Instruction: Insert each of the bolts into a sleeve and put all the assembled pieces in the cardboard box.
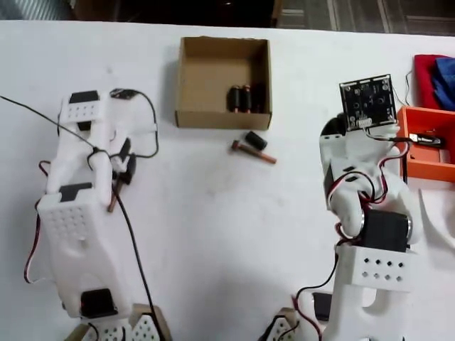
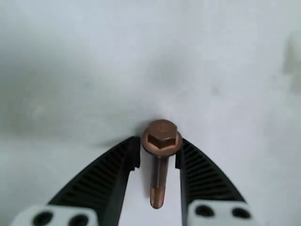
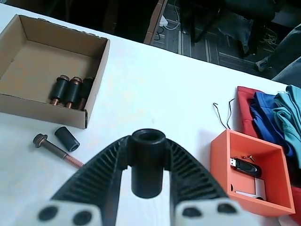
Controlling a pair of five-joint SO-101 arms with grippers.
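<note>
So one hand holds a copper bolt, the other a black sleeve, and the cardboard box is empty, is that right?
Not quite: the cardboard box is not empty. The right wrist view shows three assembled pieces lying in it. The rest stands: the left hand holds a copper bolt, the right hand a black sleeve.

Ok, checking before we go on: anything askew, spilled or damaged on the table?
Nothing stands out. One bolt and one sleeve lie loose beside the cardboard box, simply not yet assembled; finished pieces lie neatly inside it.
</note>
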